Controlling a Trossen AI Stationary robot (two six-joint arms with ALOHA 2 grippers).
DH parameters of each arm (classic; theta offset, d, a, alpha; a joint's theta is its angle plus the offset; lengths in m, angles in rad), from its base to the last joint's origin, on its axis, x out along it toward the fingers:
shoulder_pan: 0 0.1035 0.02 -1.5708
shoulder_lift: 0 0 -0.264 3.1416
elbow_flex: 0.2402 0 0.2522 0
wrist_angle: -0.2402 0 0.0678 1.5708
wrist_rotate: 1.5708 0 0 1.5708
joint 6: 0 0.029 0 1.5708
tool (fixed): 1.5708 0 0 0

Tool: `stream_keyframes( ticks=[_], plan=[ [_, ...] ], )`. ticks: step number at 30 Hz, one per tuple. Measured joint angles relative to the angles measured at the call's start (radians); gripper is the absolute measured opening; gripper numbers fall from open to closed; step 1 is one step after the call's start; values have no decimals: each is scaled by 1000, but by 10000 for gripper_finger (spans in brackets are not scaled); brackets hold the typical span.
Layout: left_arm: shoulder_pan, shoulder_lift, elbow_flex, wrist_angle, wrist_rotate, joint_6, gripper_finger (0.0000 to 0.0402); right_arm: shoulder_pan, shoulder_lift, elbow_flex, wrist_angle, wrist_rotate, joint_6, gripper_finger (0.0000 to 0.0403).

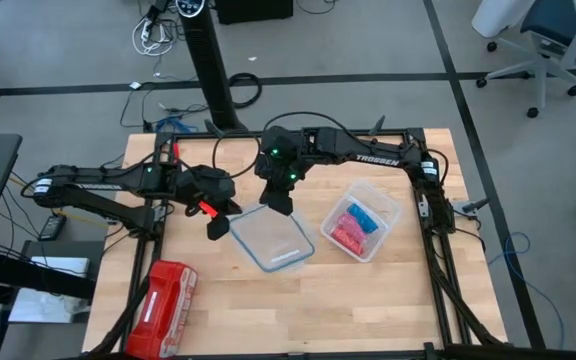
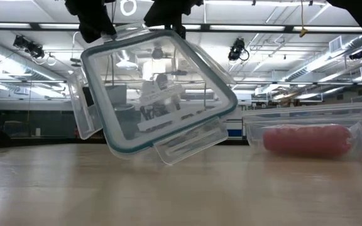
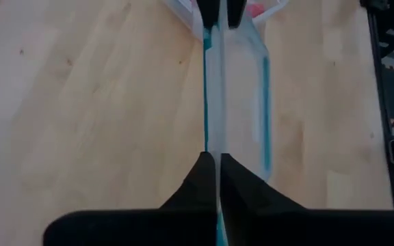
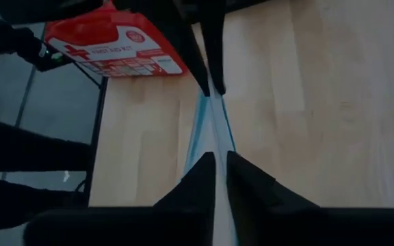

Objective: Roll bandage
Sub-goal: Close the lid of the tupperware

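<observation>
Lid (image 2: 159, 94) lifted, both grippers (image 1: 218, 226) (image 1: 281, 203) clamped on its edges | bandage (image 1: 365, 216): blue roll in tub (image 1: 388, 205), right of lid, clear of both

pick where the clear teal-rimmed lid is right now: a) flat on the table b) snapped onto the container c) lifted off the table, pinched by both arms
c: the lid hangs tilted above the table, with the left end effector and the right end effector each pinching its rim.
</observation>
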Motion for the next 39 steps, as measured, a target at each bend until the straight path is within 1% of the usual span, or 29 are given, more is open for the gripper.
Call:
stream_keyframes(
  ticks=[5, 8, 11, 14, 17, 18, 22, 27, 33, 36, 39],
  plan=[
    [1, 0, 0, 0, 22, -34, 2, -28, -53, 0, -8, -3, 35, 74],
    [1, 1, 23, -12, 28, -36, 2, -59, -84, 0, -74, 18, 93, 90],
    [9, 1, 62, -10, 31, -35, 1, -87, -113, 0, -218, 38, 136, 95],
    [23, 1, 109, -12, 30, -38, 1, -102, -127, 0, -411, 45, 136, 91],
    [36, 1, 157, -11, 38, -45, 1, -94, -125, 0, -603, 92, 130, 88],
    [40, 1, 169, -11, 46, -56, 1, -86, -126, -10, -625, 111, 130, 87],
    [49, 1, 197, -12, 86, -106, 1, -47, -137, -82, -611, 137, 143, 87],
    [48, 1, 203, -12, 127, -178, 1, -15, -137, -186, -608, 209, 147, 85],
    [45, 7, 203, -17, 180, -246, 1, 2, -137, -373, -600, 216, 164, 84],
    [44, 8, 203, -19, 190, -263, 1, 14, -141, -470, -534, 236, 181, 84],
    [44, 6, 203, -16, 188, -268, 1, 32, -181, -561, -430, 250, 215, 81]
  ],
)
